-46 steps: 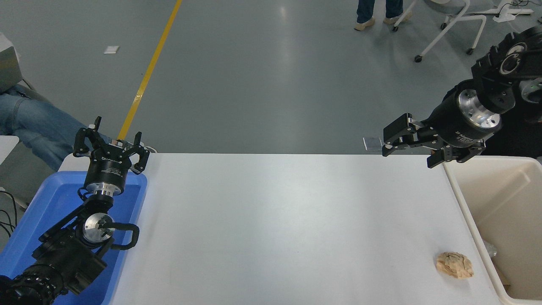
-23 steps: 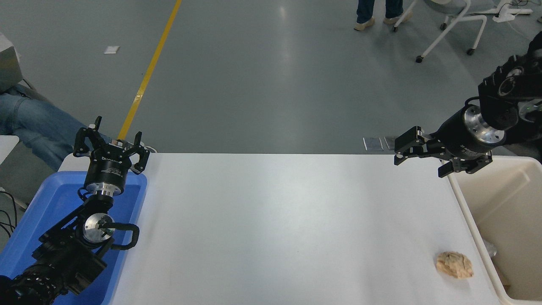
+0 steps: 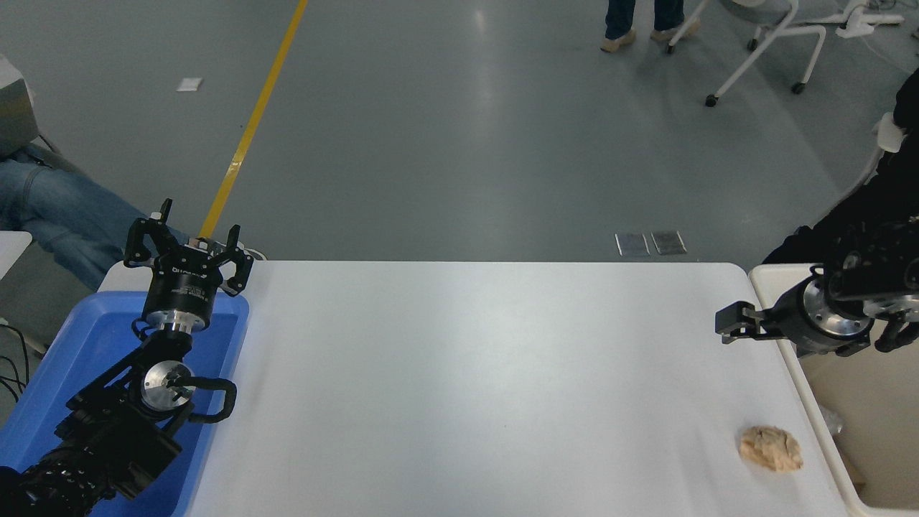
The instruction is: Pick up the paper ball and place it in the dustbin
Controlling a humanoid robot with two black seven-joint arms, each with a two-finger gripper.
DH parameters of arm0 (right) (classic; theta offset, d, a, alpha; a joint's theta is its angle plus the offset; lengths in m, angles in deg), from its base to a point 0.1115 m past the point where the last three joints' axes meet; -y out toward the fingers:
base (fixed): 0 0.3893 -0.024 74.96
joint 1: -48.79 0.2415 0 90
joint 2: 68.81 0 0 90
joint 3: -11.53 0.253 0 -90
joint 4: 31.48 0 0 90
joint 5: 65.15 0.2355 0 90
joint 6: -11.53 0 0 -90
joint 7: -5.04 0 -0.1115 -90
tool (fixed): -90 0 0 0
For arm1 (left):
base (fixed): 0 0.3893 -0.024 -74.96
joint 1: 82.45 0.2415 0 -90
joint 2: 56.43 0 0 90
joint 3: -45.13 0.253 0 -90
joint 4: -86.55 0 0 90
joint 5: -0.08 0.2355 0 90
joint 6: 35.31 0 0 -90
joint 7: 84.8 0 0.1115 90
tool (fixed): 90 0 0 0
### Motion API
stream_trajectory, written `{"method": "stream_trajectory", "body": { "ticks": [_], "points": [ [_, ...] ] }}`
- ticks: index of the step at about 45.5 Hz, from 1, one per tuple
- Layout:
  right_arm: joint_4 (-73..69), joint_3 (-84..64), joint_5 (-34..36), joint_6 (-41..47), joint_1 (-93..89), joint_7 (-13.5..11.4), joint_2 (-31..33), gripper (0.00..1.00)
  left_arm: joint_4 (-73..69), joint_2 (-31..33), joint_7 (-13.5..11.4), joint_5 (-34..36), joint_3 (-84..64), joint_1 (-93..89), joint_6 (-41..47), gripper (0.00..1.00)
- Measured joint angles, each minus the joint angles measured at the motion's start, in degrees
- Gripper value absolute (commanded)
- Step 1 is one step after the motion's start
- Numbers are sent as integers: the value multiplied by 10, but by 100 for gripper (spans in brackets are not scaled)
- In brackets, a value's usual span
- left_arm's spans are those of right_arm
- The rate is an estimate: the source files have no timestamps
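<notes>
The paper ball [image 3: 770, 449], a crumpled tan wad, lies on the white table [image 3: 467, 373] near its front right corner, just left of the dustbin. The dustbin [image 3: 775, 271] is a cream-beige bin along the table's right edge, and its inside is only partly in view. My right gripper [image 3: 729, 323] comes in from the right edge, well above the table beside the bin's rim, pointing mostly down. It is well behind the ball and holds nothing I can see. My left gripper [image 3: 188, 240] is parked open and empty over the blue tray's far end.
A blue plastic tray [image 3: 86, 337] sits at the table's left edge under my left arm. A person's jeans-clad legs [image 3: 50, 208] are at the far left. Another person's feet [image 3: 639, 32] and a wheeled chair [image 3: 761, 43] are on the floor beyond.
My right gripper has come down and to the right, from high above the table's far right corner to a lesser height beside the dustbin's rim. The paper ball and my left arm have not moved.
</notes>
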Motion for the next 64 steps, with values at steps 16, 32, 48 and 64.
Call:
{"method": "stream_trajectory", "body": {
  "ticks": [16, 32, 48, 64],
  "points": [
    [34, 29, 11, -59, -104, 0, 24, 100, 0, 0, 0, 0, 0, 0, 0, 99],
    [70, 88, 49, -86, -192, 0, 35, 100, 0, 0, 0, 0, 0, 0, 0, 99],
    [84, 124, 58, -92, -235, 0, 37, 100, 0, 0, 0, 0, 0, 0, 0, 99],
    [86, 136, 62, -105, -258, 1, 38, 63, 0, 0, 0, 0, 0, 0, 0, 99]
  ]
}}
